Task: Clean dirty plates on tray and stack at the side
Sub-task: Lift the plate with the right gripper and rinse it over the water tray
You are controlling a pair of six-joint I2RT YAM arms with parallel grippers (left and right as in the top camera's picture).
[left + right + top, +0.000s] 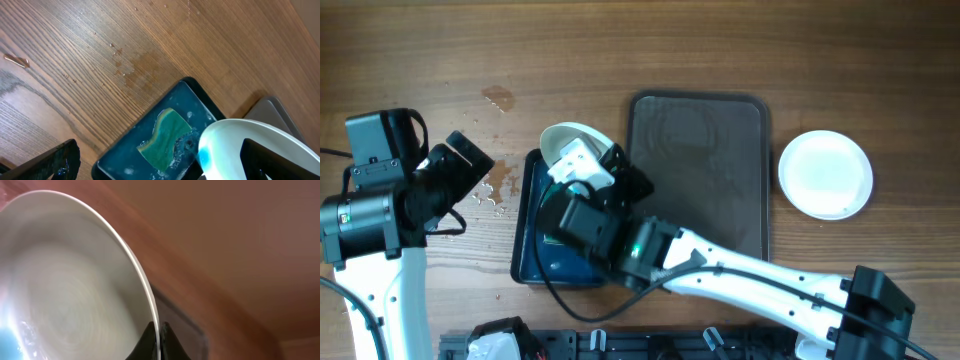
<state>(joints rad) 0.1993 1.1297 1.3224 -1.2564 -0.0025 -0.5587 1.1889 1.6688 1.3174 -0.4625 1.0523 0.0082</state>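
Wooden counter (620, 50), wet patch toward the left edge.
- Brown tray (720, 200): middle of the counter, slightly right of centre, long side running far-to-near.
- Blue tray (528, 262): just beside the brown tray on its left, toward the near edge, wet inside.
- White plate (825, 173): flat on the counter beside the brown tray, near the right edge. Can't tell if more than one is stacked there.
- Held plate (563, 140): tilted up over the far end of the blue tray, teal smear (203, 158) by its low edge.
- Green sponge (164, 138): lying in the blue tray.
- My right claw (159, 341): pinched on the held plate's rim.
- My left claw (470, 158): jaws spread, nothing in them, over the counter left of the blue tray.
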